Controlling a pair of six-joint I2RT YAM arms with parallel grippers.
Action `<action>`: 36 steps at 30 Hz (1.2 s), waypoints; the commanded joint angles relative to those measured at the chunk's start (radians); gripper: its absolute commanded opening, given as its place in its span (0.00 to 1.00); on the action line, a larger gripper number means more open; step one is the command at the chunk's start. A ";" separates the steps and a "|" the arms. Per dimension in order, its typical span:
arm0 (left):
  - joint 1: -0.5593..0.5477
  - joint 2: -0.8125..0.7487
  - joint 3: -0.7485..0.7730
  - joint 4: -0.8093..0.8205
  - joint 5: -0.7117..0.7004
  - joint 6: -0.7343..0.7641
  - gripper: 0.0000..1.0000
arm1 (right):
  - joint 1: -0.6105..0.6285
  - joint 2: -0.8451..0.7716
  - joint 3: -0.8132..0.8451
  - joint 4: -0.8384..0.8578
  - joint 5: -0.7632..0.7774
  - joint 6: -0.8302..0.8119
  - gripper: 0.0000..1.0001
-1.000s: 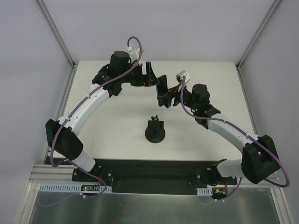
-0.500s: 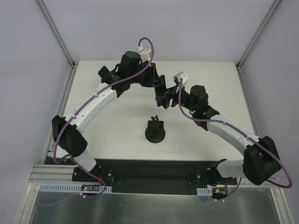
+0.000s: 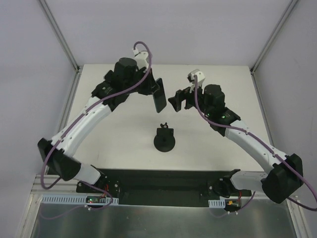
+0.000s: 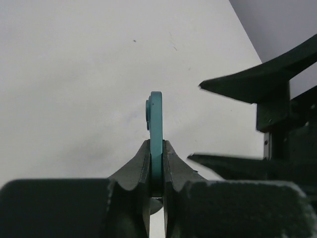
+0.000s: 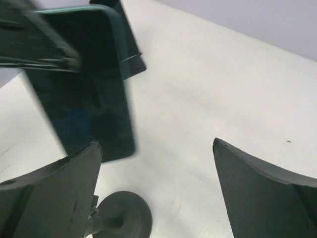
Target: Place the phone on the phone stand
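The phone [image 3: 159, 95] hangs above the back middle of the table, with my left gripper [image 3: 152, 90] shut on it. In the left wrist view the phone [image 4: 156, 124] shows edge-on as a thin teal strip, pinched between the two fingers of the left gripper [image 4: 156, 161]. My right gripper [image 3: 178, 99] stands open just right of the phone and apart from it. In the right wrist view the phone [image 5: 84, 99] is a dark slab at the upper left, clear of the wide-open right gripper [image 5: 158, 163]. The phone stand [image 3: 164, 139] stands upright on its round base [image 5: 124, 218], nearer than both grippers.
The white table [image 3: 124, 134] is boxed in by pale walls and metal corner posts [image 3: 59, 34] on the left, back and right. A black mounting rail [image 3: 158, 181] with both arm bases runs along the near edge.
My left gripper has shut on the phone. The right gripper has opened, let the phone go and drawn back a little to the right.
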 commanded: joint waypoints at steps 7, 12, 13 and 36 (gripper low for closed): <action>-0.001 -0.634 -0.246 0.012 -0.205 0.101 0.00 | 0.004 -0.136 0.226 -0.558 0.088 0.053 0.99; -0.001 -0.834 -0.405 -0.028 -0.092 0.134 0.00 | 0.117 -0.206 0.098 -0.628 -0.055 0.088 0.68; -0.001 -0.887 -0.422 -0.029 -0.072 0.139 0.00 | 0.143 -0.217 0.076 -0.634 -0.032 0.108 0.66; -0.001 -0.856 -0.631 0.141 0.321 0.073 0.00 | 0.399 -0.142 0.022 -0.542 0.399 0.268 0.42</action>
